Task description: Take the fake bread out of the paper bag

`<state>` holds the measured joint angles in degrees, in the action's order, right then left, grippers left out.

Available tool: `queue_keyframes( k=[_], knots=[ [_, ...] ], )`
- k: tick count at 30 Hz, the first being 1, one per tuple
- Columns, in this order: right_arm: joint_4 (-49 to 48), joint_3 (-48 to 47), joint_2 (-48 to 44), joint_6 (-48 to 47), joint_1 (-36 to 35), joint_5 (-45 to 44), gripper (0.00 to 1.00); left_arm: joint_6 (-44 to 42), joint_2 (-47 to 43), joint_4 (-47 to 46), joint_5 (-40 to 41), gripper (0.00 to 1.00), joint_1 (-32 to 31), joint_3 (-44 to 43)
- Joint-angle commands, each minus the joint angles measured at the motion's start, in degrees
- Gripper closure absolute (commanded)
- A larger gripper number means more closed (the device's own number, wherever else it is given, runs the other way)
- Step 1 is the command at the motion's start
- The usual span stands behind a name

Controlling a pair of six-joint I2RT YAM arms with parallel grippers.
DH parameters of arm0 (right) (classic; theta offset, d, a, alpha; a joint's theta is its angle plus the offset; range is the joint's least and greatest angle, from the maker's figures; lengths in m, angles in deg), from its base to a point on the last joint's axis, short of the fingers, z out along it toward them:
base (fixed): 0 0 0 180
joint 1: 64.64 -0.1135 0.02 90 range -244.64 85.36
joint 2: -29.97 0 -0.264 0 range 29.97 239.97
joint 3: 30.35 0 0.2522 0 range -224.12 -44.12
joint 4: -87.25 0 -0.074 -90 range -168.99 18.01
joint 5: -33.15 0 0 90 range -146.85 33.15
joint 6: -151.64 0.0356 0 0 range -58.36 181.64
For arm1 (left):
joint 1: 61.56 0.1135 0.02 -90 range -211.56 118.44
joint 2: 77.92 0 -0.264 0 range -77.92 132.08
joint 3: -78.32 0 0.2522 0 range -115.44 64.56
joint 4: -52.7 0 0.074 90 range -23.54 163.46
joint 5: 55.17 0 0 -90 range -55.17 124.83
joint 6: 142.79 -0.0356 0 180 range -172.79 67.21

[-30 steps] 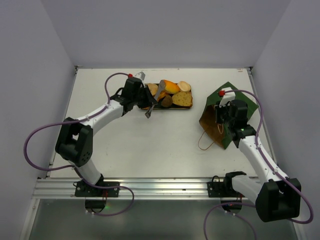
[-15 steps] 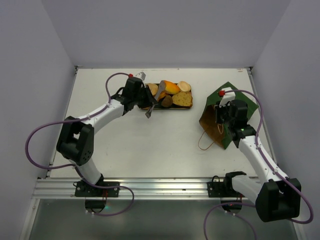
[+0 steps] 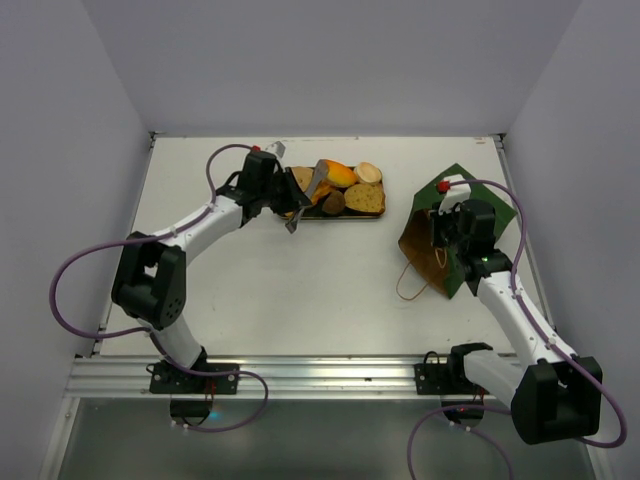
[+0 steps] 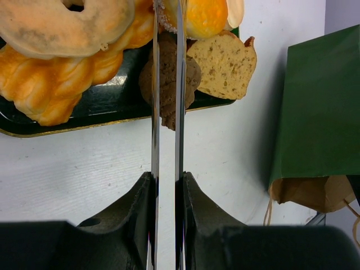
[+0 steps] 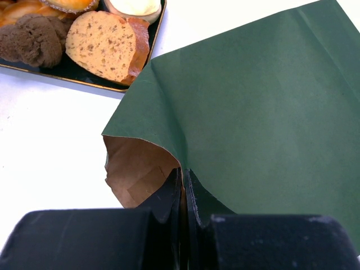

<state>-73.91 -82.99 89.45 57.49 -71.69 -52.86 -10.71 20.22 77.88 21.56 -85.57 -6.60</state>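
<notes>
The fake bread lies on a dark green tray (image 3: 345, 213) at the back: a braided loaf (image 4: 56, 84), a round bun (image 4: 62, 22), a toast slice (image 4: 225, 62), a golden roll (image 4: 205, 14) and a dark piece (image 4: 166, 73). My left gripper (image 4: 167, 177) is shut on metal tongs (image 4: 155, 112), whose two nearly closed blades reach over the tray above the dark piece. The paper bag (image 3: 470, 195) lies on its side at the right, its brown inside (image 5: 132, 169) facing the front left. My right gripper (image 5: 184, 171) is shut on the bag's rim. No bread shows inside the bag.
The bag's twine handle (image 3: 412, 285) trails on the table toward the front. The tray's gold rim (image 4: 67, 130) sits just ahead of the left gripper. White walls close the table on three sides.
The left gripper and the tongs have shifted slightly back and to the left. The right arm and the bag have not moved.
</notes>
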Motion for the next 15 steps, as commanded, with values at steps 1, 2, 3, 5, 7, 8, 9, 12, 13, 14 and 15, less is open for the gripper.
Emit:
queue_keyframes(
  k=[1,2,3,5,7,8,9,12,13,14,15],
  knots=[
    [-2.4,-0.3,-1.4,-0.6,0.4,0.1,0.97,-2.2,-0.2,-1.3,-3.9,0.75,0.8,-3.1],
    [-2.4,-0.3,-1.4,-0.6,0.4,0.2,0.98,-2.2,-0.2,-1.4,-4.1,0.75,0.9,-3.1],
    [-2.4,-0.3,-1.5,-0.6,0.4,0.2,0.98,-2.2,-0.1,-1.4,-4.3,0.74,1.0,-3.1],
    [-2.4,-0.3,-1.4,-0.6,0.4,0.2,0.97,-2.2,0.1,-1.5,-5.0,0.74,1.1,-3.1],
    [-2.5,-0.3,-1.4,-0.6,0.5,0.1,0.97,-2.1,0.1,-1.8,-5.4,0.74,1.2,-3.0],
    [-2.5,-0.3,-1.3,-0.6,0.4,0.1,0.98,-2.0,0.0,-2.0,-5.7,0.74,1.2,-3.0],
    [-2.5,-0.3,-1.3,-0.6,0.4,0.1,0.98,-1.8,0.1,-2.5,-6.1,0.74,1.4,-2.9],
    [-2.5,-0.3,-1.3,-0.6,0.4,0.2,0.98,-1.0,0.1,-3.4,-7.5,0.74,1.8,-2.7],
    [-2.5,-0.3,-1.3,-0.6,0.4,0.2,0.98,-0.9,0.0,-3.8,-8.2,0.74,1.9,-2.6],
    [-2.5,-0.3,-1.3,-0.6,0.4,0.2,0.98,-0.6,0.0,-4.0,-8.4,0.74,1.9,-2.5],
    [-2.5,-0.3,-1.4,-0.7,0.4,0.2,0.98,-0.2,-0.2,-4.6,-8.6,0.75,2.2,-2.2]
  ],
)
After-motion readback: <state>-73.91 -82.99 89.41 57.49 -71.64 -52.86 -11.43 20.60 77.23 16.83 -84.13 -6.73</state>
